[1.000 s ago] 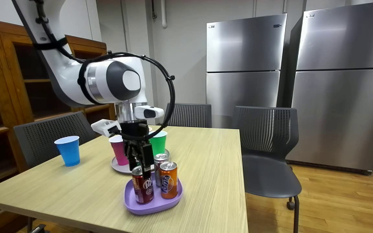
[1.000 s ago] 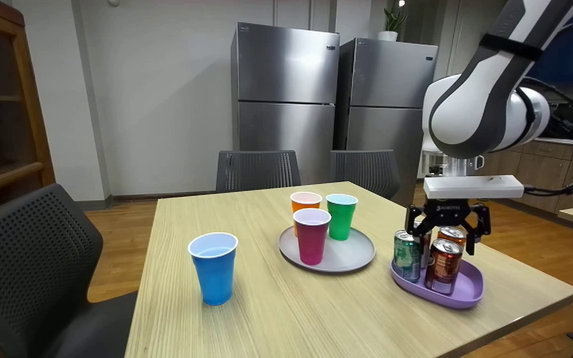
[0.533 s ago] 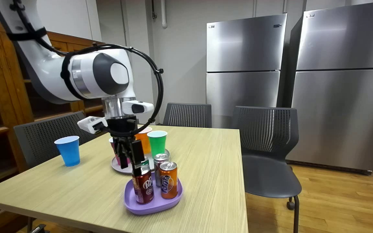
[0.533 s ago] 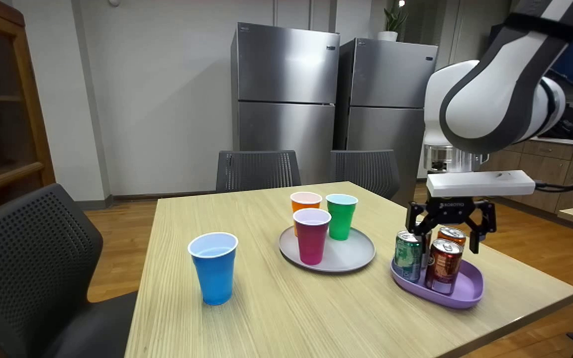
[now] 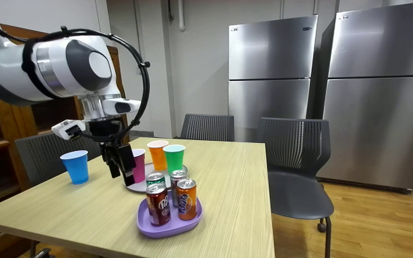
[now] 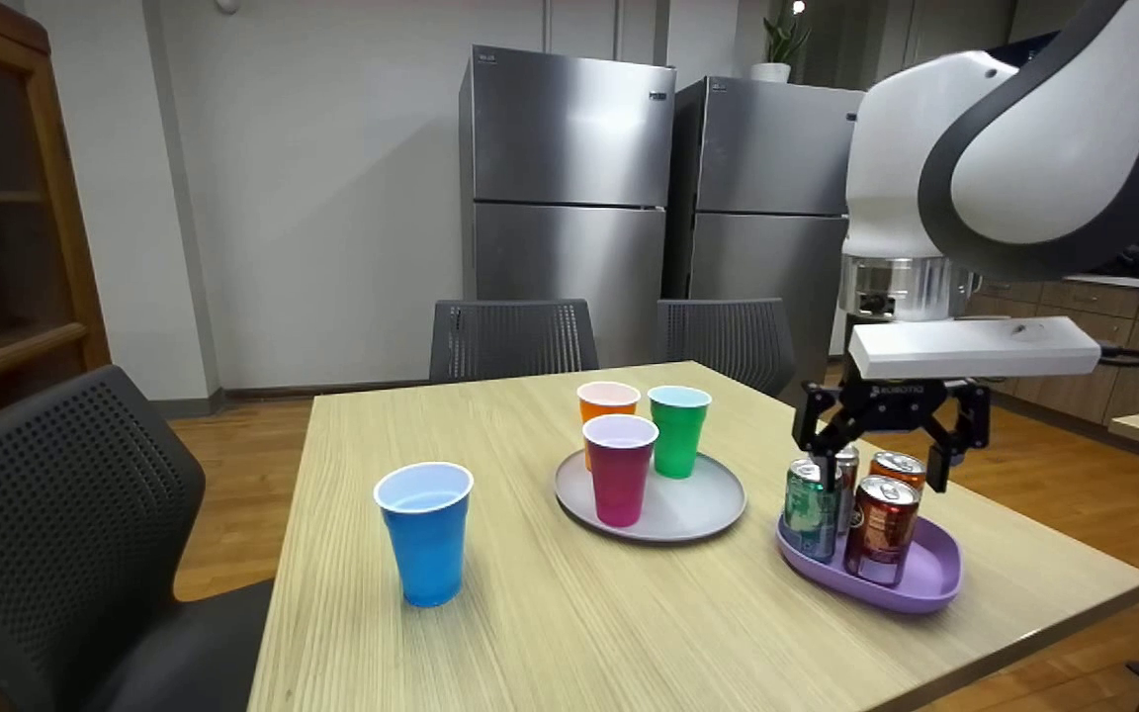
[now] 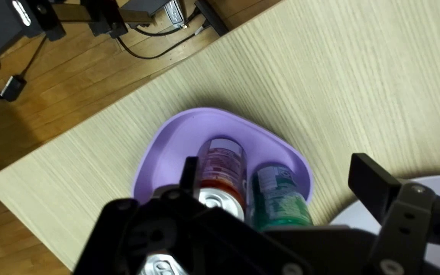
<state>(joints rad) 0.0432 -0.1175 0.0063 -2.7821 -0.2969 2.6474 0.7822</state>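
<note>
My gripper is open and holds nothing. It hangs above the table, beside the purple tray, and touches nothing that I can see. In an exterior view the gripper overlaps the cans from in front. A dark red can, an orange can, a green can and a dark can stand upright on the tray. In the wrist view the jaws stand wide apart; the red can and green can show between and beyond them, partly hidden.
A grey plate holds a magenta cup, an orange cup and a green cup. A blue cup stands apart on the table. Chairs stand round the table; refrigerators are behind.
In an exterior view my open gripper has moved left and up, away from over the cans, uncovering the green can and the cups. Cans, tray, plate and cups have not moved.
</note>
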